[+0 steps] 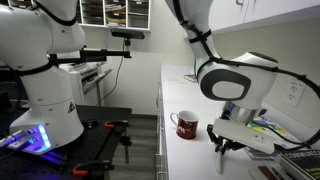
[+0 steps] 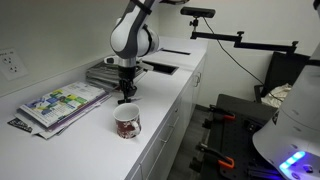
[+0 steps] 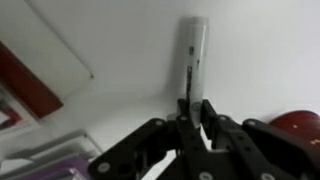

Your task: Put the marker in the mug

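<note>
In the wrist view my gripper (image 3: 193, 112) is shut on the marker (image 3: 193, 45). Its white body sticks out beyond the fingertips over the white counter. The dark red mug (image 3: 300, 125) shows at the right edge of that view. In both exterior views the mug (image 1: 185, 124) (image 2: 127, 121) stands upright on the counter near its front edge. The gripper (image 1: 222, 143) (image 2: 126, 97) hangs low over the counter a short way from the mug. The marker shows below the gripper fingers in the first exterior view.
A stack of colourful magazines (image 2: 60, 103) (image 1: 275, 135) lies on the counter beside the gripper. A flat dark tray (image 2: 160, 68) lies farther along the counter. The counter's front edge (image 2: 165, 110) runs close to the mug. My own arm's white base (image 1: 45, 70) stands across the aisle.
</note>
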`<state>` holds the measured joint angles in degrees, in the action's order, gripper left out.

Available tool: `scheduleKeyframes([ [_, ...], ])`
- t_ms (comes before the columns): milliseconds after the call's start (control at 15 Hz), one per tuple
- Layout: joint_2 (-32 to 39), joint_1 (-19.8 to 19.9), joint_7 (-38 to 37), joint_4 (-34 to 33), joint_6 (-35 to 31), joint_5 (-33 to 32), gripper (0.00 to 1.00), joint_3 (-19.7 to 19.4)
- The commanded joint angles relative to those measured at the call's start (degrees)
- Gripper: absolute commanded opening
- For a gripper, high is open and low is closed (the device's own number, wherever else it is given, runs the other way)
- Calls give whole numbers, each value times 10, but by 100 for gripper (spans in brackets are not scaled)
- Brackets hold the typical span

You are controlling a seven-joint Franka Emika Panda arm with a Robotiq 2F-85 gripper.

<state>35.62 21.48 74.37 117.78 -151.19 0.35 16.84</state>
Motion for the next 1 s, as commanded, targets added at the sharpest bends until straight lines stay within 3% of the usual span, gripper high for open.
scheduleKeyframes([
  [0,-20,63,125,27,-15,71,5,63],
  [400,-50,108,280,48,-7,203,5,107],
  [667,-68,155,430,49,38,350,5,157],
  [800,-79,164,502,43,87,421,5,158],
  [933,-91,152,565,34,169,476,5,128],
])
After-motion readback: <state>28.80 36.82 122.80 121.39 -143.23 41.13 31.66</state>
